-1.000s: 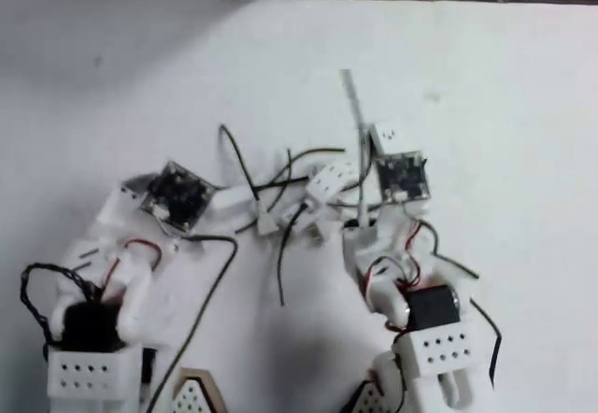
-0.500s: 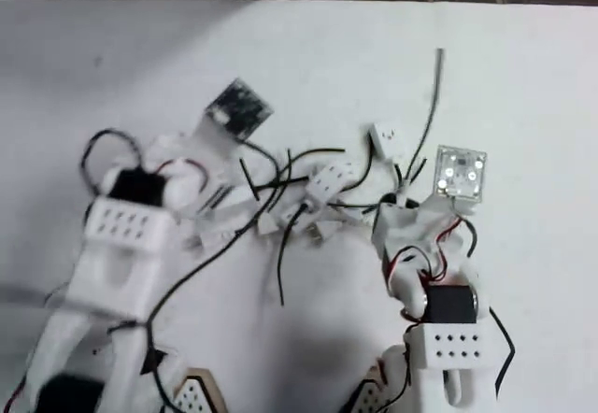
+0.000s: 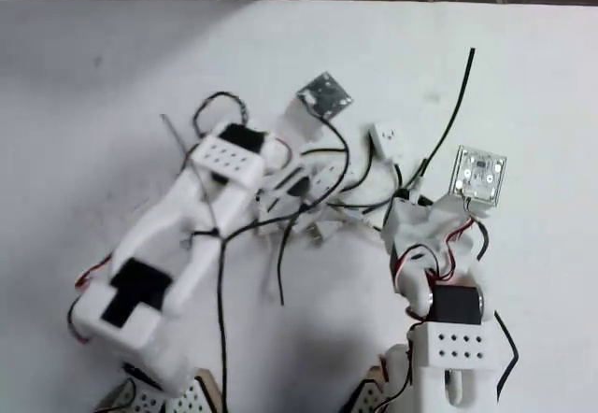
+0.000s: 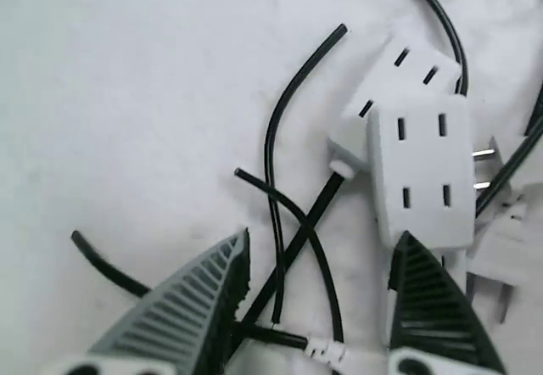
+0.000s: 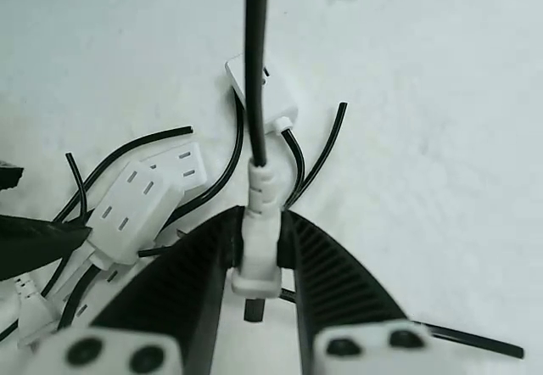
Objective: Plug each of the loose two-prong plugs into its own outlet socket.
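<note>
Left gripper [image 4: 322, 241]: spread wide over loose black cords [image 4: 271, 154], beside white plastic outlet block [image 4: 422, 171]
Right gripper [image 5: 259, 222]: clamped on white two-prong plug [image 5: 254, 260]

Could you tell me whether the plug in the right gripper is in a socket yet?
Out: the white plug is clamped in the right gripper, clear of the outlet block beside it.

Left arm [image 3: 177, 235]: unfolds from the table's 8 o'clock edge and now stretches toward the centre.
Left gripper [image 4: 322, 241]: travels from 9 o'clock of the white outlet socket block [image 4: 420, 176] to just over it, fingers spread.
Right gripper [image 5: 257, 218]: shifts toward 3 o'clock, clamped on a plug [image 5: 254, 252].
Black cord [image 3: 448, 114]: its free end swings from 12 to 1 o'clock.
</note>
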You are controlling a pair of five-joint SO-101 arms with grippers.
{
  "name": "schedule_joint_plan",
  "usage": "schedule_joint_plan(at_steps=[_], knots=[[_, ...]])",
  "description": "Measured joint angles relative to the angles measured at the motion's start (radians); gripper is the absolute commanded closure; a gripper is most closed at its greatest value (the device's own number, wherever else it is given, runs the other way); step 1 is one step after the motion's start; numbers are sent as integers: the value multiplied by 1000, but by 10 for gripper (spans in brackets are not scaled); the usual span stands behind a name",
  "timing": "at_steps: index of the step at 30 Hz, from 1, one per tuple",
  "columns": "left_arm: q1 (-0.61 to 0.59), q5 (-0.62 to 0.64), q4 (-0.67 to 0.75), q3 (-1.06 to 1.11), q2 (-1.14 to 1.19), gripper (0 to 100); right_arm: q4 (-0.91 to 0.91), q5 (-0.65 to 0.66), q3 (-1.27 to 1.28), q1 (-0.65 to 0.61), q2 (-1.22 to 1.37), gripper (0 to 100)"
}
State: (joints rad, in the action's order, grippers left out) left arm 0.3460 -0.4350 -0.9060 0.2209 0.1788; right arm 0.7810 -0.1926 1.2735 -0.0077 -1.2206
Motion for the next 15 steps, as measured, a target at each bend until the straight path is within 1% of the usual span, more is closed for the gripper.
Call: schedule_joint_plan(at_steps=[4,10,15], knots=[[26,48,0,-98,95,728,-3,0,0,5,-2,981],[49,81,0,-157,121,728,-3,0,0,5,-2,981],[49,81,-74,-238,123,729,-3,0,0,5,-2,981]])
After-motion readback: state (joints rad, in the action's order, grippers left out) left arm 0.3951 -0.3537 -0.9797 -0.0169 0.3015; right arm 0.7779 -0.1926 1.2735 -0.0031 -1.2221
